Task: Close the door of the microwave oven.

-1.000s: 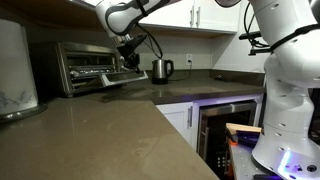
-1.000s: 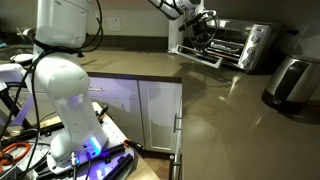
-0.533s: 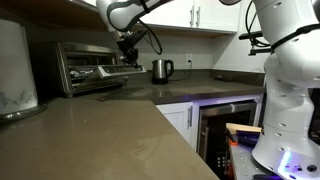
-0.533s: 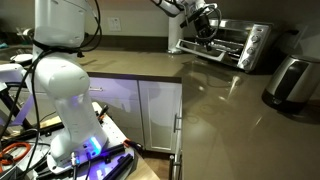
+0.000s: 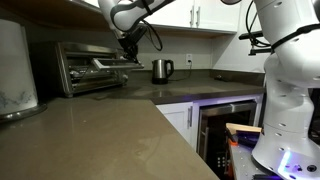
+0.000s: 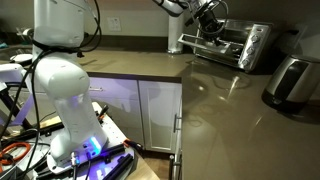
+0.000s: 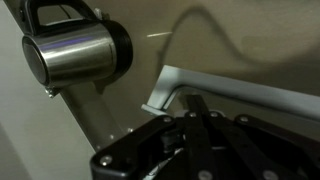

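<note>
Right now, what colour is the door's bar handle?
Silver-grey metal; the bar handle shows best in the wrist view.

We count one microwave oven (image 5: 92, 66), seen in both exterior views (image 6: 238, 42), with one door (image 5: 95, 70) carrying one bar handle (image 7: 245, 92). One steel kettle (image 5: 161, 69) stands on the single countertop (image 5: 120, 130) and appears again in the wrist view (image 7: 80, 55). We count one robot arm (image 5: 285, 70) ending in one gripper (image 5: 129, 48). One tall white paper towel roll (image 5: 15, 70), one under-counter glass door (image 5: 225, 125) and two wall outlets (image 5: 188, 58) complete the tally.
</note>
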Action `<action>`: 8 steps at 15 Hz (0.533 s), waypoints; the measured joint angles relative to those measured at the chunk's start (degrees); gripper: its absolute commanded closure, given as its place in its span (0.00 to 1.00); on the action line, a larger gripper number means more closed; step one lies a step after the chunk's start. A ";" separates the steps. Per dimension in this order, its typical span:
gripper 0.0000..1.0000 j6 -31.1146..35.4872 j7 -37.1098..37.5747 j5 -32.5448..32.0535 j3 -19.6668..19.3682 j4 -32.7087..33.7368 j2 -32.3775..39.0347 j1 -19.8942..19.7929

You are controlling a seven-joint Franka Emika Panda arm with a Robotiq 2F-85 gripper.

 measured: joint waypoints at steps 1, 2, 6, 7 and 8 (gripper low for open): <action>1.00 0.27 0.16 -0.50 -0.11 0.04 0.00 0.00; 1.00 0.50 0.27 -0.95 -0.21 0.08 0.01 -0.01; 1.00 1.58 1.24 -3.27 -0.50 0.11 0.04 -0.06; 1.00 1.90 1.60 -3.95 -0.53 0.11 0.04 -0.07; 1.00 2.26 2.12 -4.76 -0.54 0.11 0.06 -0.08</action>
